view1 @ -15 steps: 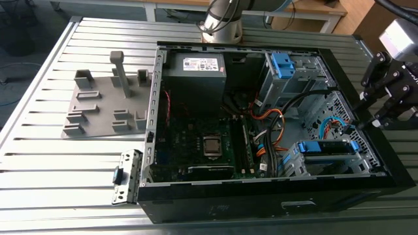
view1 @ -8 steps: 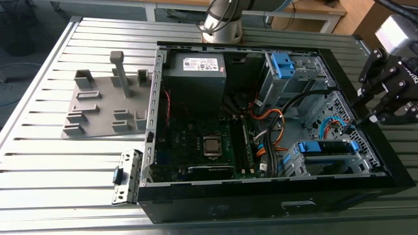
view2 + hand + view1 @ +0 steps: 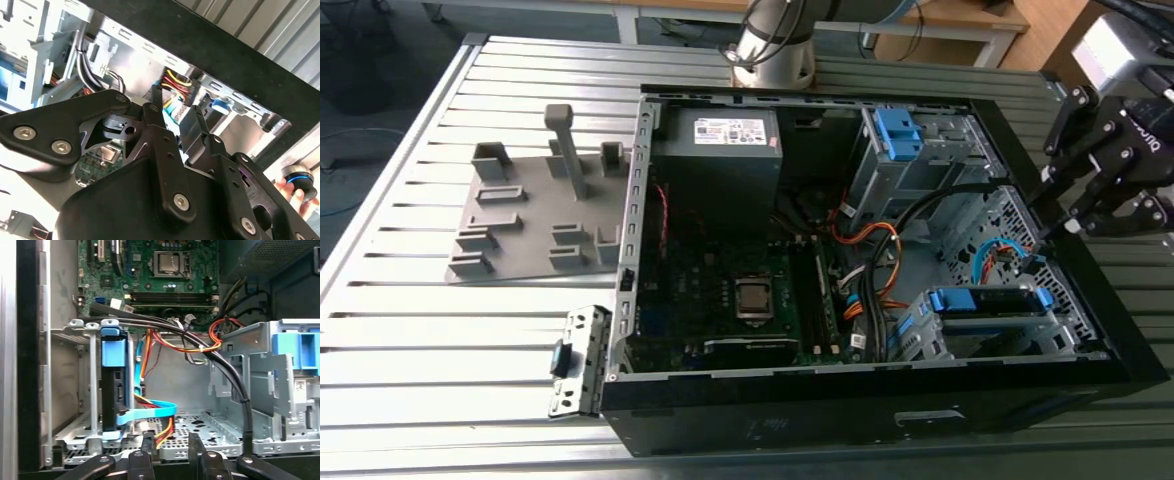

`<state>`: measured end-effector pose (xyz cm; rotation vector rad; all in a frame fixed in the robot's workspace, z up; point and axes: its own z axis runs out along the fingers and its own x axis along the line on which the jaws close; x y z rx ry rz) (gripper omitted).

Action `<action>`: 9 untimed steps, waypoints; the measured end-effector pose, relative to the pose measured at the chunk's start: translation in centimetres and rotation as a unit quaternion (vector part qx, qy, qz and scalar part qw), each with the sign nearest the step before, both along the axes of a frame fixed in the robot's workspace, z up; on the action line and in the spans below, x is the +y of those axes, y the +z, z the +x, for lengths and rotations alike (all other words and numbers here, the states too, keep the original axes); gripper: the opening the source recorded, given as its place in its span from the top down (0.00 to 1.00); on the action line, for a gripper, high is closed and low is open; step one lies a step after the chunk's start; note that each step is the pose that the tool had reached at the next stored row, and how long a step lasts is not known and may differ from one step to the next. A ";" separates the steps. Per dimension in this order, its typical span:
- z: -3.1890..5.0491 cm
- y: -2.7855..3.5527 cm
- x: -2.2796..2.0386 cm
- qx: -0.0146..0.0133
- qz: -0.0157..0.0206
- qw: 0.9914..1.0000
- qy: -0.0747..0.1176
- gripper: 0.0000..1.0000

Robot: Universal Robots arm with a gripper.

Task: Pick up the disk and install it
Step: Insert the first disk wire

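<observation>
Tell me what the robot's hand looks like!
The gripper is black all over, built from chunky flat metal links joined with round silver screws in the second wrist view. In the exterior view it sits under a pale grey box on the wrist. The arm's base is a smooth silver-grey tube.
</observation>
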<state>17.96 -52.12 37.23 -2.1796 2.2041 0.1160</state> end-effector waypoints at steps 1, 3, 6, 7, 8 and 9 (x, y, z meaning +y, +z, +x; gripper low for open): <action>0.00 0.00 0.16 0.000 0.000 1.000 0.000 0.59; 0.02 -0.02 0.24 0.000 0.000 1.000 0.000 0.59; 0.17 -0.04 0.21 0.000 -0.003 1.000 0.001 0.59; 0.22 -0.06 0.18 0.000 -0.005 1.000 0.001 0.59; 0.26 -0.07 0.12 0.000 -0.009 1.000 0.001 0.59; 0.29 -0.09 0.05 0.000 -0.013 1.000 0.001 0.59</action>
